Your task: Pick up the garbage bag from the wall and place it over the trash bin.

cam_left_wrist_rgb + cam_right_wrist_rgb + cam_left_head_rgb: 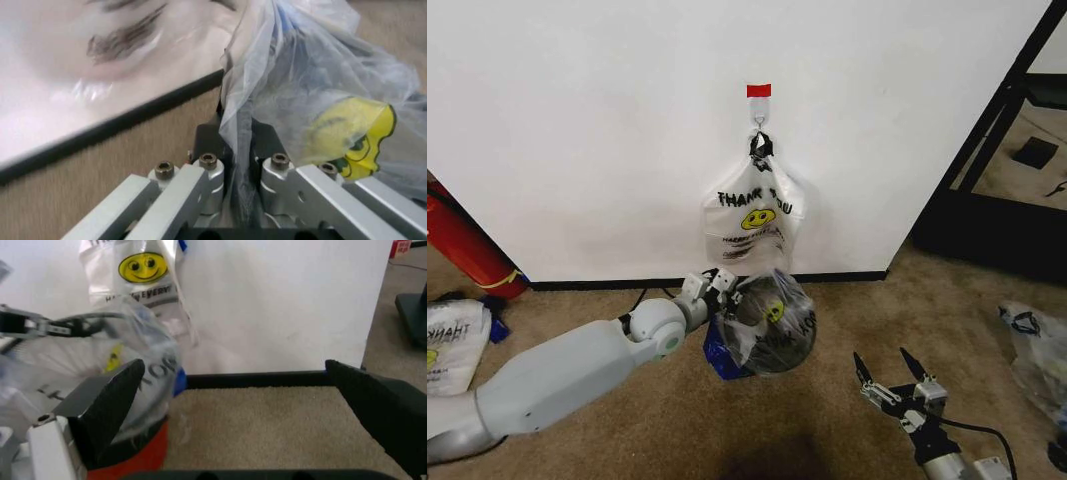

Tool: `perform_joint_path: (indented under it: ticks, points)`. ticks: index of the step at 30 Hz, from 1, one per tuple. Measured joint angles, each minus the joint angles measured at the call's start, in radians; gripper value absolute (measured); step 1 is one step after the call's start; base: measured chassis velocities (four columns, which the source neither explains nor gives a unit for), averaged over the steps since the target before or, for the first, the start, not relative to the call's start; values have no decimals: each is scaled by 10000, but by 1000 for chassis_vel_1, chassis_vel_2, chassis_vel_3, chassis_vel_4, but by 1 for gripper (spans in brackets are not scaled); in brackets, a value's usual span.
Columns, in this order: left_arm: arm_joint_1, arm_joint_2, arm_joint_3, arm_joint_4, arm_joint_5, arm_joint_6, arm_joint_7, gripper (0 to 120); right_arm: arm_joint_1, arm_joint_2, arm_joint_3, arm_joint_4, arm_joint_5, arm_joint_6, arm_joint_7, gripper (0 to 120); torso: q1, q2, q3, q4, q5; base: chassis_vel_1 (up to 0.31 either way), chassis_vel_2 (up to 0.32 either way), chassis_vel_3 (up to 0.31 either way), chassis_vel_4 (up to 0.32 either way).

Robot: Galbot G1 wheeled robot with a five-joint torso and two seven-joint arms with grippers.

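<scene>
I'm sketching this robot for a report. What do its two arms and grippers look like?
The left arm is smooth, rounded, light grey-white shells with a ball-like wrist; the left gripper has silver metal links with hex bolts and black pads. The right gripper has slim, pointed black fingers on a silver body, with a black cable trailing from it.

The wall (577,120) is seen from above by the head camera; the bagged trash bin (772,325) is shared closely by both wrist cameras.
</scene>
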Motion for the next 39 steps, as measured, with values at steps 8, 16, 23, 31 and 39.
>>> perform_joint_path:
  ticks: [8, 16, 23, 31, 39]
  points:
    - [3501, -188, -3792, -1878, -906, 473, -2544, 1, 109, -99, -17, 56, 256, -222, 154, 100, 0, 0, 0, 6, -1, 0, 0, 0, 0]
    - [5839, -1622, -5439, -2302, -244, -207, -3845, 1, 229, -67, -242, 226, 1163, -839, 461, 100, 0, 0, -1, -1, 0, 0, 0, 0, 0]
    - [7001, -3009, -5555, -1884, 1253, -1290, -3486, 1, 459, 32, -469, -4, 1861, -1180, 481, 100, -1, 0, -1, 0, 0, 0, 0, 0, 0]
    - [7101, -3915, -5449, -1059, 2149, -2196, -2878, 1, 395, 109, -609, -11, 1720, -1183, 469, 100, -1, 0, 0, -1, 0, 0, 0, 0, 0]
    - [7137, -3993, -5352, -828, 2356, -2174, -2742, 14, 349, 98, -669, 160, 1637, -1247, 575, 100, -1, 1, 0, 1, 1, 0, 0, 0, 0]
